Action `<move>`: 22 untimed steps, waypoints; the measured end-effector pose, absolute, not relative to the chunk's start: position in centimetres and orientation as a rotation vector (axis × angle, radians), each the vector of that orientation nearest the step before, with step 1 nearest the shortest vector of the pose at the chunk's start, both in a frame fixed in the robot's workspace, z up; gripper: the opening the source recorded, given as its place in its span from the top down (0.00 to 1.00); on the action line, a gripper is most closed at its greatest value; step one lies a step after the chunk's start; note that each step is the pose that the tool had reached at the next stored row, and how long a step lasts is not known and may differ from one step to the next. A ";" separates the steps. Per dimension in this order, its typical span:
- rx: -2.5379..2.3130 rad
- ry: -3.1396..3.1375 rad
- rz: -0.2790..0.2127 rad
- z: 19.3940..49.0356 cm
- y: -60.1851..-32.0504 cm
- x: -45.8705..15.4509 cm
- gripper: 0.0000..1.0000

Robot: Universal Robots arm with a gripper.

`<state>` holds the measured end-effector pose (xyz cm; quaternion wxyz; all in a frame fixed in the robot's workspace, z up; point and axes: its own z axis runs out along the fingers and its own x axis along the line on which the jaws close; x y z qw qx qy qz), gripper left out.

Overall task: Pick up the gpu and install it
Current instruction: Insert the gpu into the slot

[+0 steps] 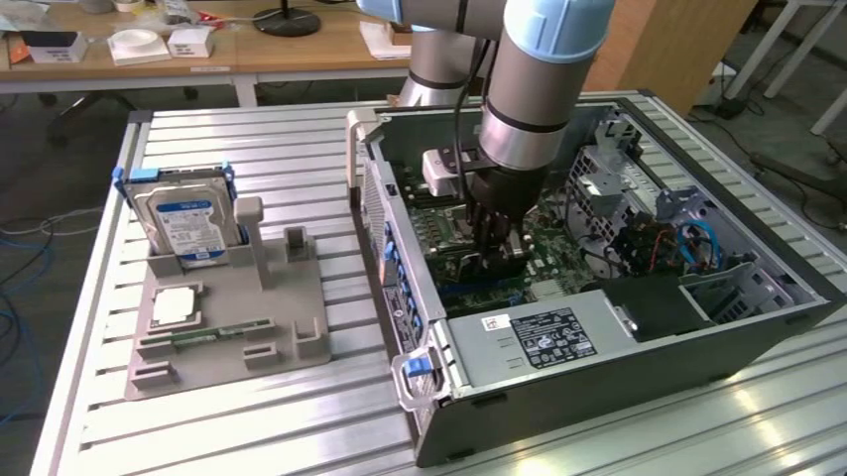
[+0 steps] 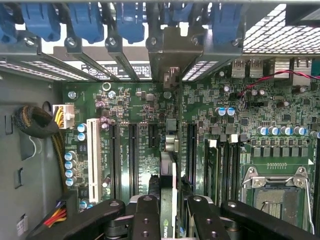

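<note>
Gripper [image 2: 169,212] edge-on around gpu [image 2: 168,200] above motherboard [image 2: 135,107] slots, wrist view.

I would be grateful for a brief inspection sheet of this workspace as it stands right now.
Surface: slatted metal table carrying an open computer case and a grey parts holder.
Job's things: gpu held edge-on between the fingers, low over the motherboard slots.
Clutter: hard drive upright in the holder; memory stick and a chip lying in it.
Grippers: gripper inside the case, shut on the gpu.
Cables: blue cable in the case; a sleeved bundle by the board.
Surroundings: wooden desk with boxes behind; cables on the floor.
</note>
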<state>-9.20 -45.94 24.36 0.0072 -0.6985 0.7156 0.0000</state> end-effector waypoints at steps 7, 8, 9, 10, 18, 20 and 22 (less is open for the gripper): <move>-2.183 2.237 0.001 24.5 -45.9 -9.2 0.74; -2.184 2.237 0.000 24.6 -45.9 -9.2 0.74; -2.184 2.238 0.000 24.6 -45.9 -9.2 0.74; -2.184 2.238 0.000 24.6 -45.9 -9.2 0.74; -2.184 2.238 0.000 24.8 -45.9 -9.2 0.74; -2.184 2.238 0.000 24.8 -45.9 -9.2 0.74; -2.184 2.238 0.000 24.8 -45.9 -9.2 0.74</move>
